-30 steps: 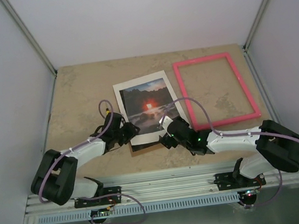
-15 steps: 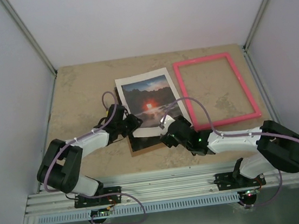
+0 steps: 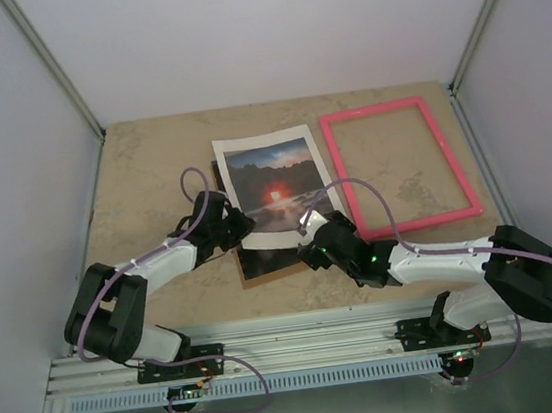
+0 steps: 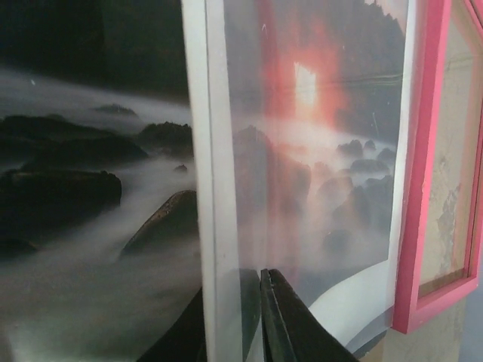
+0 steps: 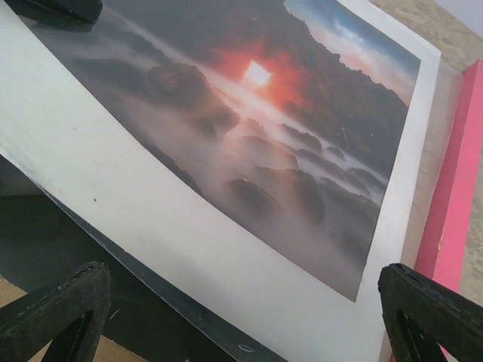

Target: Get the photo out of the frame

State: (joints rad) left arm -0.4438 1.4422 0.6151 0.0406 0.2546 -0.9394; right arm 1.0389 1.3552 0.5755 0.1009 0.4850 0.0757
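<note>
The photo (image 3: 272,192) lies on the counter (image 3: 151,171) beside the empty frame (image 4: 424,188), under a white border (image 4: 213,188) whose edge my left hand (image 4: 232,302) pinches; my right hand (image 5: 241,283) hangs spread. Thin and floppy, I judge: take a bare edge.

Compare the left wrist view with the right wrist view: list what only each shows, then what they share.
Left wrist only: the left pincer's grip, fingers closed on the edge of the white rectangular border around the rectangular photo of dark rocks, mist and red sun. Right wrist only: the right pincer, fingertips wide apart and holding nothing, plus the blue sky in the photo's corner. Both: part of the left pincer, that photo, its white border, and the thin bright pink rectangular frame beside it.
</note>
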